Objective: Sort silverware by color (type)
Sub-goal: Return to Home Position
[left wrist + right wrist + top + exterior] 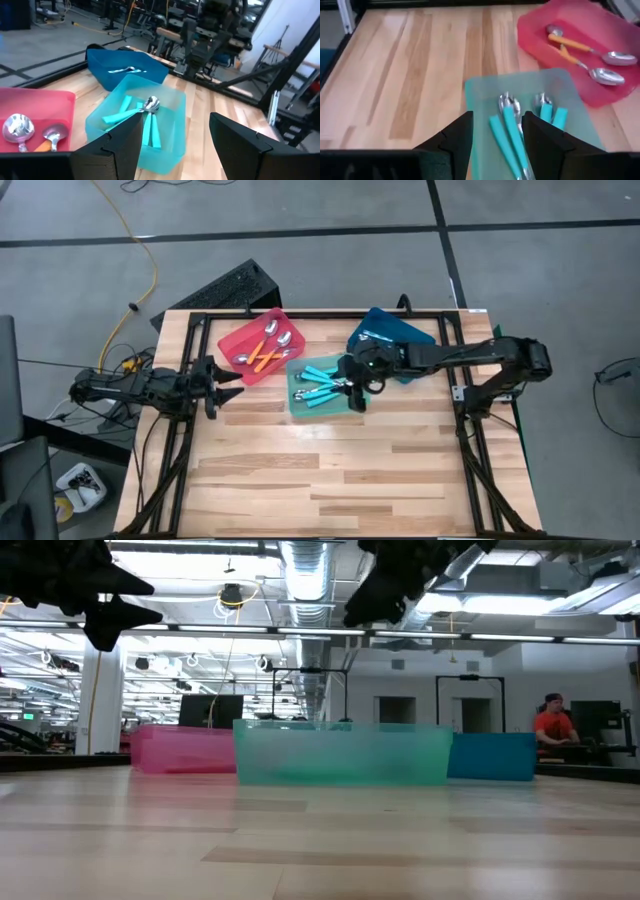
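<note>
The spoons appear sorted as far as can be seen: the orange spoons (572, 45) are laid in the red tray (232, 340), the teal spoons (512, 130) in the teal tray (330, 408) and a pale spoon (120, 70) in the blue tray (395, 328). None is seen on the bare table (330, 480), so little beyond parking the arms is judged to be left. The right gripper (497, 120) is held over the teal tray with its fingers parted and nothing grasped or touched, while the left gripper (176, 125) is kept near the table's left edge, likewise spread wide and empty.
</note>
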Controlling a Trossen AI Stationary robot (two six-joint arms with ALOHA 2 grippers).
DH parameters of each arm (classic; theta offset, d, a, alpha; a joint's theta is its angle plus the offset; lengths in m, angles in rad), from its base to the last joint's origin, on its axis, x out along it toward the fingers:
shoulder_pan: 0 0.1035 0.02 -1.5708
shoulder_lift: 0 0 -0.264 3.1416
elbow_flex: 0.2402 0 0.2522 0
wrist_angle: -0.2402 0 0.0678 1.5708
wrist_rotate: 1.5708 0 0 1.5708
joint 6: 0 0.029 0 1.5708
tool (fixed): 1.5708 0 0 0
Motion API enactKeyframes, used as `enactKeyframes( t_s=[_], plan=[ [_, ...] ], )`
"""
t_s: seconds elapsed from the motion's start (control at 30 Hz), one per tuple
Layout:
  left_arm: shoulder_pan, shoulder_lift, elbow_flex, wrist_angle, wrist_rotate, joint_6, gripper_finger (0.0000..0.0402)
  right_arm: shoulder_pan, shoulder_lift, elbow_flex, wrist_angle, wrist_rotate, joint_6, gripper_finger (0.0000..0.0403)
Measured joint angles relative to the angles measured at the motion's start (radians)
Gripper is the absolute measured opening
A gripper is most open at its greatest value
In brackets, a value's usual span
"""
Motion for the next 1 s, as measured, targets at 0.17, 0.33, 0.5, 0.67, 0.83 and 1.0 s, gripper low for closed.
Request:
enactKeyframes(
  t_s=[0.17, 0.33, 0.5, 0.67, 0.83, 1.0],
  plan=[
    [0.0, 0.0, 0.0, 0.004, -0.003, -0.061, 0.0214, 0.016, -0.01, 0.01, 0.003, -0.002, 0.055, 0.0189],
    [0.0, 0.0, 0.0, -0.041, 0.007, -0.062, 0.0214, 0.023, -0.007, 0.008, 0.034, -0.003, 0.064, 0.0189],
    [0.0, 0.0, 0.0, -0.102, 0.009, -0.048, 0.0214, 0.025, -0.008, 0.008, 0.139, -0.072, 0.039, 0.0189],
    [0.0, -0.012, 0.014, -0.058, 0.004, 0.013, 0.0214, -0.004, -0.04, 0.005, 0.164, -0.256, 0.018, 0.0189],
    [0.0, -0.068, 0.08, -0.036, 0.007, 0.078, 0.0214, -0.03, -0.141, -0.045, 0.147, -0.263, 0.018, 0.0189],
    [0.0, -0.131, 0.111, -0.033, 0.02, 0.143, 0.0214, -0.041, -0.307, -0.131, 0.15, -0.23, 0.03, 0.0189]
  ],
)
